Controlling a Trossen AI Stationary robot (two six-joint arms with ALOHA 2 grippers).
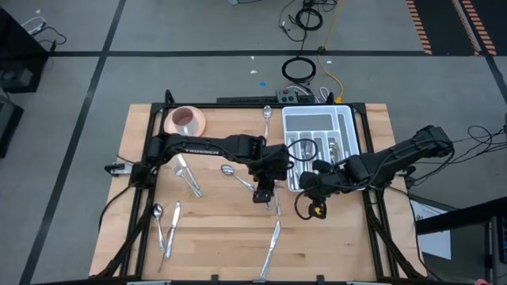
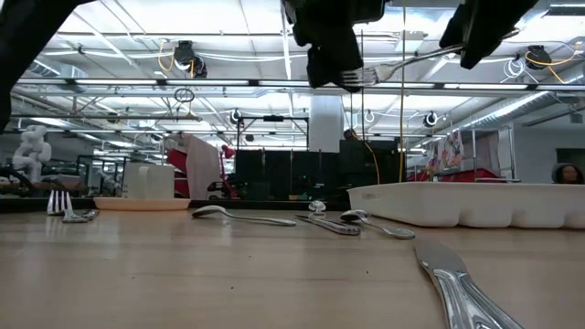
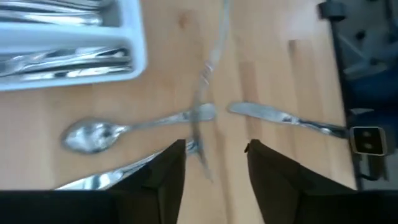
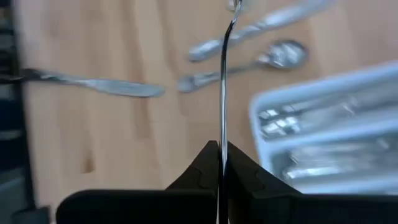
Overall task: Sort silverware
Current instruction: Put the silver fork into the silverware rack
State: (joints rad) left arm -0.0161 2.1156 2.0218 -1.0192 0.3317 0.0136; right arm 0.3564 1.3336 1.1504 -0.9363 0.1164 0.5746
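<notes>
Hanging in the air between the two arms, a fork [image 2: 395, 65] is the piece in play. It sits above the middle of the surface [image 1: 222, 229], just off the white tray [image 1: 352, 131], which lies toward the far right corner.

The right claw [image 4: 221, 146] is clamped on the fork's handle end. From there the long axis runs almost level across the surface, and the tines point toward the left edge.

The left claw [image 3: 214, 149] hovers right at the tine end with its fingers apart, and the thin shaft shows between them in its wrist view. Whether either finger touches the metal cannot be told.

Everything to come turns on that line: the fork lies straight out from the right claw and ends inside the left one's gap. This looks like a hand-over or a re-grip (a judgement only).

Neither arm is farther from the fork, but the right is nearer the tray, which already holds cutlery in its compartments.

Other silverware lies loose on the surface, among it a spoon [image 1: 230, 170] left of centre and a knife [image 1: 273, 237] by the near edge, so much of the sorting seems undone.
</notes>
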